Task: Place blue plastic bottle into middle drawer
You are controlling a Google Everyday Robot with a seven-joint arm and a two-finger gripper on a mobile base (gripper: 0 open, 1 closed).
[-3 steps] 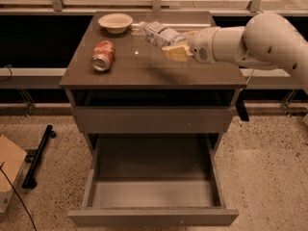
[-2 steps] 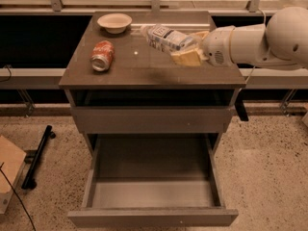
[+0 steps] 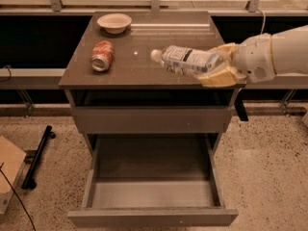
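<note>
My gripper (image 3: 215, 67) comes in from the right and is shut on the blue plastic bottle (image 3: 185, 60), a clear crinkled bottle with a white cap and white-and-blue label. The bottle lies sideways in the air, cap pointing left, above the front right part of the tabletop (image 3: 139, 66). The yellowish fingers (image 3: 217, 78) wrap its base end. The middle drawer (image 3: 151, 194) is pulled out wide below, its pale grey floor bare. It sits lower and nearer than the gripper.
A red soda can (image 3: 101, 56) lies on its side at the tabletop's left. A white bowl (image 3: 114, 22) stands at the back left. The upper drawer (image 3: 151, 119) is shut. A black bar (image 3: 37, 155) and a cardboard box (image 3: 8, 172) lie on the floor left.
My gripper has carried the bottle from the back middle of the tabletop toward the front right edge, and it now sits lower in the view.
</note>
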